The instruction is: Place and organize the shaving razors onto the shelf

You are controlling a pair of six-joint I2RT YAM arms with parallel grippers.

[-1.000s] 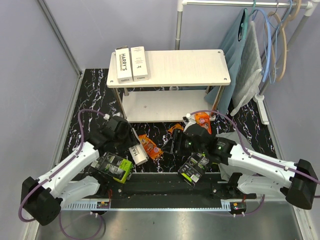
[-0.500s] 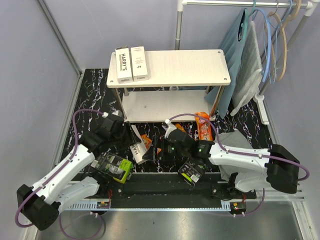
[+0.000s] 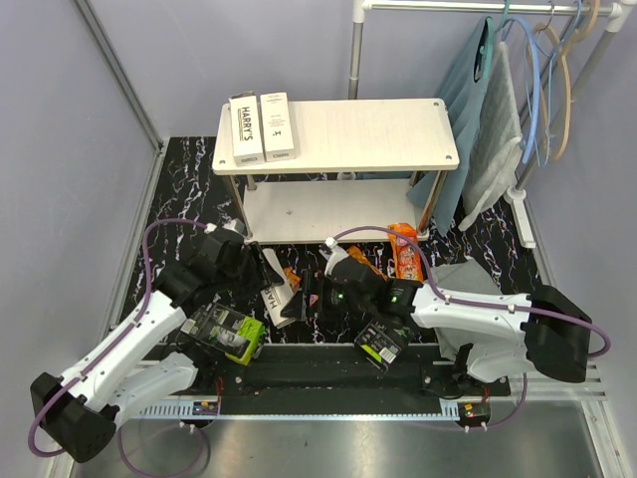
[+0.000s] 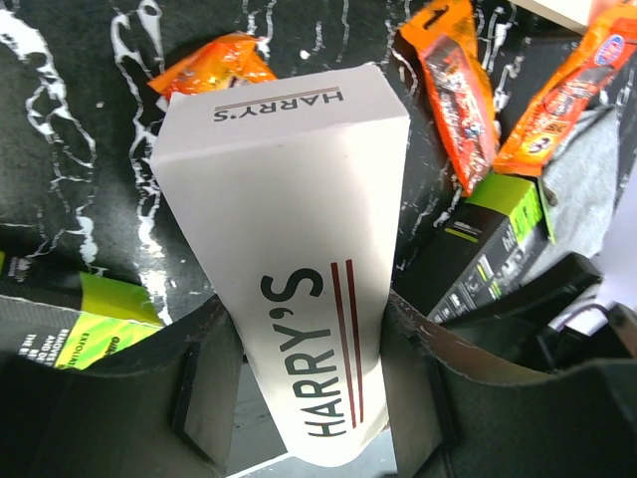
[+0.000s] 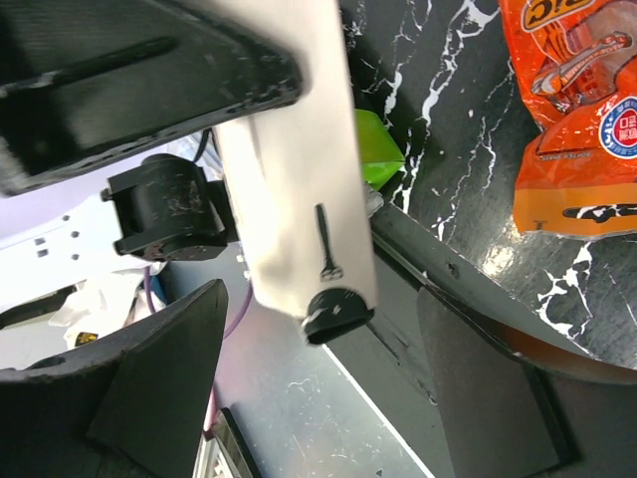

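The left gripper pinches a white HARRY'S box by its long sides, tilted above the black marbled floor. At its 3 o'clock, the right gripper is spread wide, with that box's end between its fingers. The shelf stands at 12 o'clock, with two more HARRY'S boxes at the 9 o'clock end of its top board.

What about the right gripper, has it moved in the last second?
Yes. The right gripper moved a little left, to the white Harry's box in the left gripper.
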